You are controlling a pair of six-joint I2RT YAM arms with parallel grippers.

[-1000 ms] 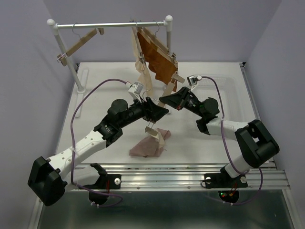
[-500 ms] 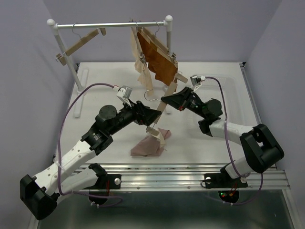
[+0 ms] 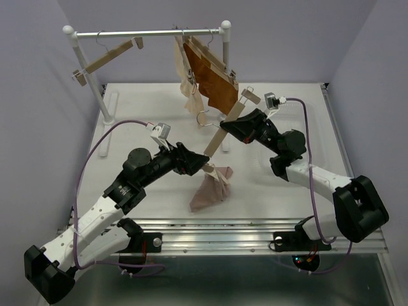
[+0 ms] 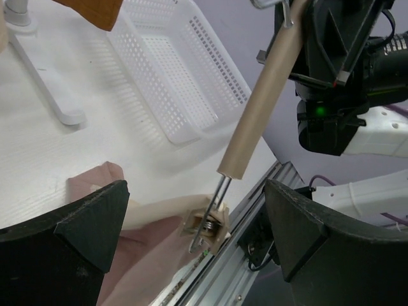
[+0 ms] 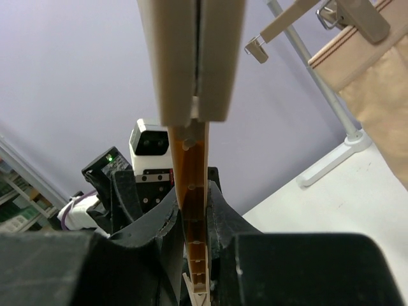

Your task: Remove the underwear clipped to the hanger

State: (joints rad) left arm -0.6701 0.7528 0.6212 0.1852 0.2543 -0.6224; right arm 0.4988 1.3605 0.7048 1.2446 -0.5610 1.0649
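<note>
My right gripper (image 3: 229, 125) is shut on the bar of a wooden hanger (image 3: 224, 131) and holds it tilted above the table; in the right wrist view its fingers (image 5: 220, 220) pinch the bar (image 5: 193, 191). The pale pink underwear (image 3: 209, 190) hangs from the hanger's lower clip (image 3: 210, 167), its bottom on the table. My left gripper (image 3: 203, 167) is open, with the clip (image 4: 207, 226) and pink cloth (image 4: 143, 255) between its spread fingers (image 4: 89, 223). The cream-beige underwear (image 3: 190, 89) and the orange-brown underwear (image 3: 213, 80) hang clipped on the rack.
A white rack (image 3: 150, 33) stands at the back with an empty wooden hanger (image 3: 105, 60) on its left end. A white perforated basket (image 4: 178, 76) sits on the table to the right. The rack's foot (image 4: 44, 76) lies on the table.
The right gripper raised the hanger up and to the right, lifting the pink underwear partly off the table. The left arm drew back toward the near left and now sits at the lower clip.
</note>
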